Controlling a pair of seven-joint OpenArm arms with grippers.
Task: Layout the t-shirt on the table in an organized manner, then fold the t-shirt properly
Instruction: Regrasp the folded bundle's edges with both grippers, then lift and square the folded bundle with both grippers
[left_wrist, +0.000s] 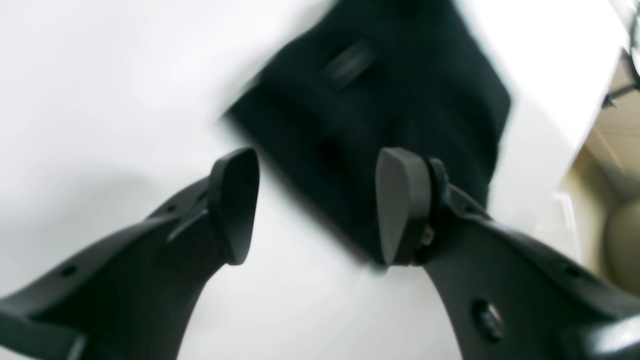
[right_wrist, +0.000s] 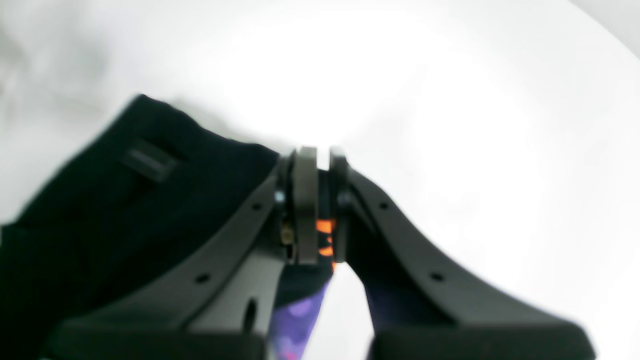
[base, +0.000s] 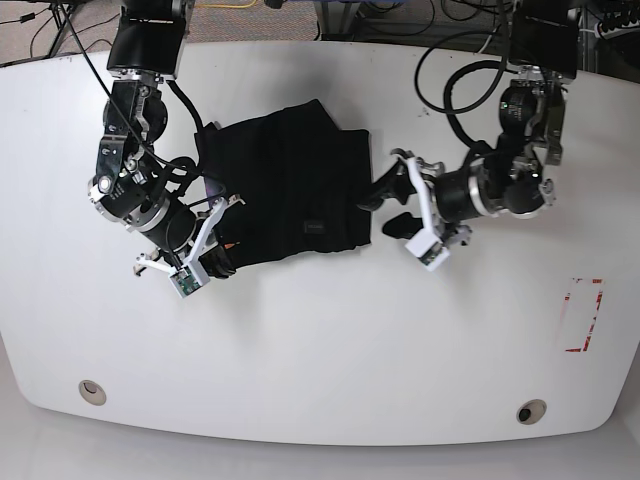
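T-shirt (base: 285, 185), folded, lies toward your surface's (base: 330, 350) far edge; your right end effector (right_wrist: 320, 200) pinches its printed edge, left end effector (left_wrist: 317, 205) spread beside it.

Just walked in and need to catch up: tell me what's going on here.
A two-armed robot is working on a black t-shirt lying bunched on the white table. The right gripper is shut on the shirt's edge, near its coloured print. The left gripper hangs open beside the opposite edge, holding nothing.
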